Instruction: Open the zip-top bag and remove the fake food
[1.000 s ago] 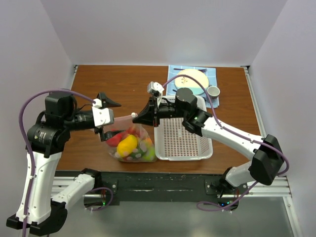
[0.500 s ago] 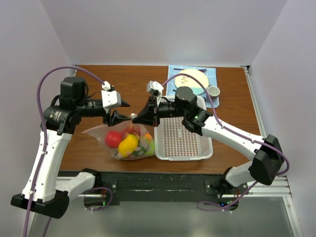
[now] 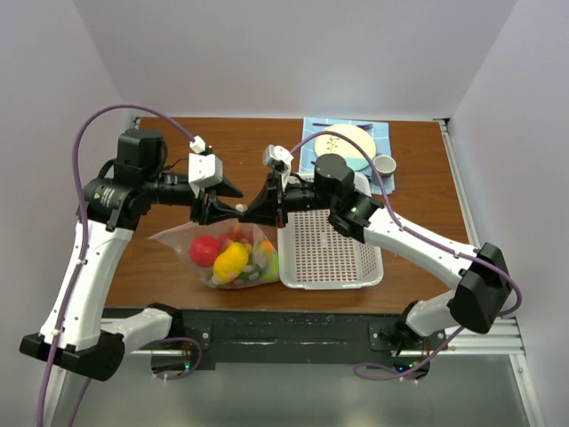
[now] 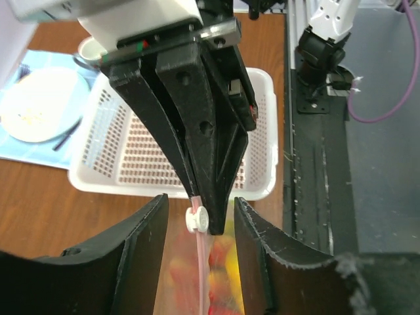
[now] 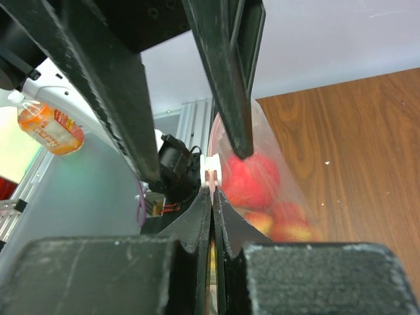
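At the desk's (image 3: 178, 151) front, the limp, slippery bag (image 3: 233, 233) sags, full of fruit (image 3: 229, 261); right claw (image 5: 212, 197) pinches its top edge, left claw (image 4: 199, 209) open astride the slider (image 4: 195, 220), likely the best hold.

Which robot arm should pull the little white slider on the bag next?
Left. The left gripper has a finger on each side of the white slider, ready to pinch. The right gripper is shut on the top edge of the zip-top bag, so it likely should just hold.
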You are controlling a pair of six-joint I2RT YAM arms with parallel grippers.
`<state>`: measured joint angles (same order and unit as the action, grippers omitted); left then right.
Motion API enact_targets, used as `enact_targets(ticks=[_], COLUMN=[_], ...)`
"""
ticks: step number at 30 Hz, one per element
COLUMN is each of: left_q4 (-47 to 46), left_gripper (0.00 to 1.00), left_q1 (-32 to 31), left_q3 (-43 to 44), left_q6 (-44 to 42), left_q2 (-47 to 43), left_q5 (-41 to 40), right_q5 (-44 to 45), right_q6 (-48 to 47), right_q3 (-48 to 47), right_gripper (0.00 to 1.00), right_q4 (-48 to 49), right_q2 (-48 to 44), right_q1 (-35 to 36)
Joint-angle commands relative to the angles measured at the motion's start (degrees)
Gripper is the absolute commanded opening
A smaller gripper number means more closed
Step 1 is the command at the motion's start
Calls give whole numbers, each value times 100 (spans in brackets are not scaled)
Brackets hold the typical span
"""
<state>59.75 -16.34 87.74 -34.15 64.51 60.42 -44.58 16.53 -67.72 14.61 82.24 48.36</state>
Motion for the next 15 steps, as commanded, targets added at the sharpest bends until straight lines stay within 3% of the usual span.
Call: enact_targets(ticks=[1, 4, 7, 15], left_q4=[529, 460, 398, 503], left_gripper=[50, 59, 61, 53], left_q1=[-54, -54, -54, -62], left_q3=[173, 94, 94, 102], left_q6=[-135, -127, -92, -144], left_q2=[150, 97, 53, 176], left_q5=[172, 101, 101, 119], right_q5=[-121, -113, -121, -157], right_q6=[-98, -150, -168, -159], right_q3=[-347, -338, -355, -347], right_gripper=[2, 2, 2, 1], right_q4=[95, 33, 16, -2], right_q2=[-50, -85, -94, -147], right_q1=[16, 25, 24, 24])
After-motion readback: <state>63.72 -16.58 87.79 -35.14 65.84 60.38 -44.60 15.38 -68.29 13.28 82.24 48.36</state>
